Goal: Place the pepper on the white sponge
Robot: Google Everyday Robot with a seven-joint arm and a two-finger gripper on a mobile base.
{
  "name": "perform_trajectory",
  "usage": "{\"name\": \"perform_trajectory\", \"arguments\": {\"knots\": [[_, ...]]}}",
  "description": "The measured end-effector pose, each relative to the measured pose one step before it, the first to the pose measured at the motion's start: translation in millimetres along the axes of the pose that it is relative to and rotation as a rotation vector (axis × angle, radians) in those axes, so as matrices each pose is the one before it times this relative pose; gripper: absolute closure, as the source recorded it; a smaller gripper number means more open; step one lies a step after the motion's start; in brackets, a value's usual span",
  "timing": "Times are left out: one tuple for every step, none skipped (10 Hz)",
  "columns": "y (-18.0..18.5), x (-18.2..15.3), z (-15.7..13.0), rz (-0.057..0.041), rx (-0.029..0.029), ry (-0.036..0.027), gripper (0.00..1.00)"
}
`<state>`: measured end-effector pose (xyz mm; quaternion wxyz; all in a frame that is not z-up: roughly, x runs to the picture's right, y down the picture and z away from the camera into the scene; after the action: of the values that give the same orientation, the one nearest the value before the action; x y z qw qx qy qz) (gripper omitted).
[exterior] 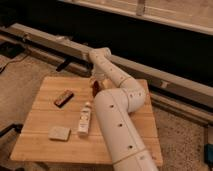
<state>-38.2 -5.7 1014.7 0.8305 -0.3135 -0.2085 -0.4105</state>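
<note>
The gripper [96, 84] hangs over the wooden table's [45, 115] far middle, fingers spread, with the pepper [93, 90] just below them. The white sponge [59, 133] lies near-left, beside a white bottle [85, 119] whose label is unreadable. A dark brown block [63, 97] lies farther back.

This looks like a robot lab or test space, not a home. A white arm [117, 125] stands at a small butcher-block counter [45, 145] set alone on a speckled floor [182, 140]. Its gripper [95, 86] hangs low over the far middle of the counter, jaws apart. Behind it, a long metal rail [50, 40] runs at the foot of a dark wall [150, 40], under a pale ledge [175, 12].
</note>
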Motion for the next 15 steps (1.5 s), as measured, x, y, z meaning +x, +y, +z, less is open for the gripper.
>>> {"name": "perform_trajectory", "arguments": {"knots": [[1.04, 0.82, -0.21, 0.00149, -0.00024, 0.00038, 0.2], [1.21, 1.04, -0.24, 0.00201, 0.00034, 0.00028, 0.2], [0.03, 0.08, 0.05, 0.00017, 0.0001, 0.00006, 0.2], [-0.11, -0.04, 0.12, -0.00018, -0.00019, 0.0002, 0.2], [-0.59, -0.28, -0.17, -0.0009, -0.00022, 0.00066, 0.2], [0.36, 0.13, 0.3, 0.00033, -0.00043, -0.00022, 0.2], [0.27, 0.25, -0.06, 0.0005, 0.00009, 0.00012, 0.2], [-0.03, 0.08, -0.2, 0.0001, 0.00034, 0.00014, 0.2], [0.0, -0.06, 0.17, -0.00012, -0.00028, -0.00005, 0.2], [-0.33, -0.23, -0.01, -0.00045, 0.0001, -0.00004, 0.2], [-0.01, 0.03, -0.03, 0.00002, 0.00005, 0.00011, 0.2], [-0.14, -0.12, 0.01, -0.0002, 0.0, -0.00005, 0.2], [-0.16, -0.1, -0.05, -0.00021, 0.00007, 0.00002, 0.2], [-0.86, -0.5, 1.17, -0.00731, -0.00176, -0.00083, 0.2], [-4.71, -1.89, 6.78, -0.03017, -0.00486, -0.0023, 0.2]]}}
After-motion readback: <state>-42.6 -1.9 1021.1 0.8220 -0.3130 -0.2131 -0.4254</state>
